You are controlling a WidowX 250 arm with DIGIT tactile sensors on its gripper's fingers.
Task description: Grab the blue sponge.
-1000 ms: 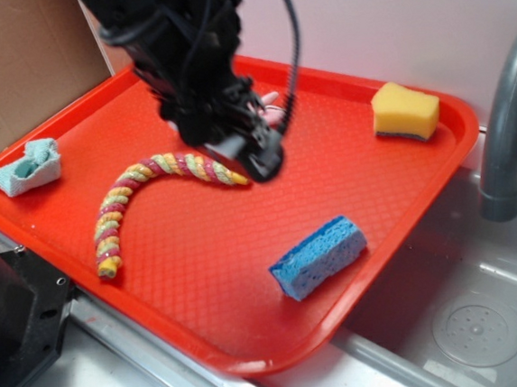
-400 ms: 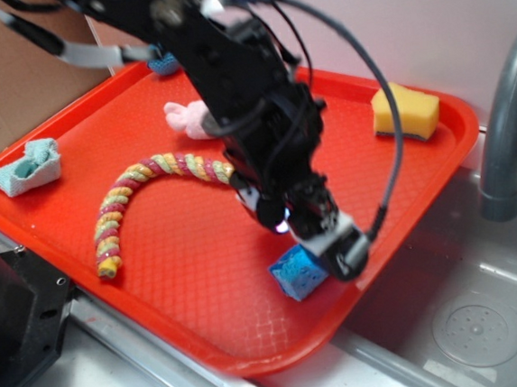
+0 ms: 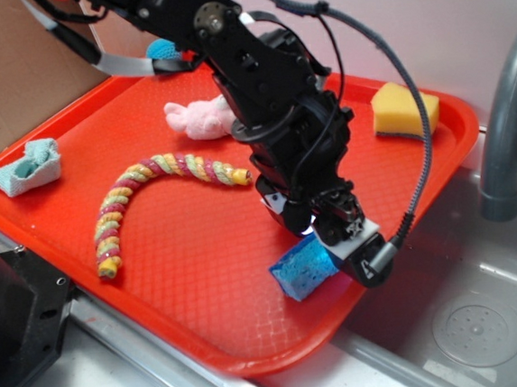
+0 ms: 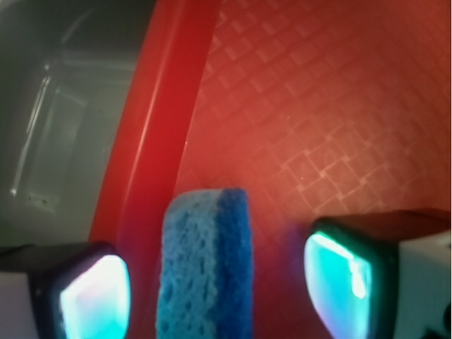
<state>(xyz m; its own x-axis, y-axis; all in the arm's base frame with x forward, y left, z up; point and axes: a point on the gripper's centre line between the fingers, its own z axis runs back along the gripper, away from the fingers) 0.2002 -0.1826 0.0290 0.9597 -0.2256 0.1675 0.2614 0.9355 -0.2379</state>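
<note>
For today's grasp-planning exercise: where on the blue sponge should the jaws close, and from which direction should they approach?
Grip the blue sponge across its narrow width, on the two long flat faces, descending from above. In the wrist view it lies lengthwise between the open gripper, a finger on each side, with a gap on both.

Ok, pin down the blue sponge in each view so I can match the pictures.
Exterior: blue sponge low centre-right, partly behind the gripper.
Wrist: sponge bottom centre, between the open jaws.
Shared landmark: the red tray's rim beside the sponge.
</note>
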